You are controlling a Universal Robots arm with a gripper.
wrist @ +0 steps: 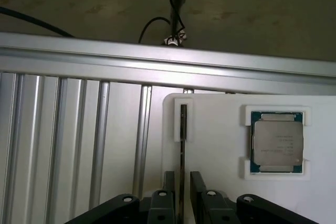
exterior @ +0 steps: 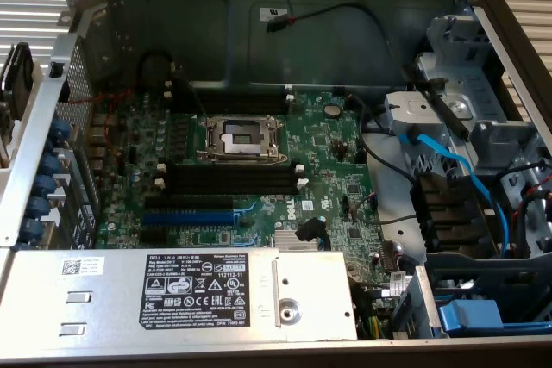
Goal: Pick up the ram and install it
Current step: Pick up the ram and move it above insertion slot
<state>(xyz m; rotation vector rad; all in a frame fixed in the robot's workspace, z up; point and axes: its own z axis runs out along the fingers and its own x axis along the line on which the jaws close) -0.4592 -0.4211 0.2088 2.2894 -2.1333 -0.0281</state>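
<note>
Right now the tool [wrist: 182, 178] stands open astride the ram [wrist: 183, 129], upright on edge in its white holder [wrist: 215, 129], so a clean grip probably needs both fingers centred and square.

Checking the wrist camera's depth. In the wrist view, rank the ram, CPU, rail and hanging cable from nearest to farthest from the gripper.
1. Ram: between the jaws of the gripper, on edge in the white tray.
2. CPU: in the tray's other pocket, beside the ram.
3. Rail: beyond the tray.
4. Cable: hanging beyond the rail.
</note>
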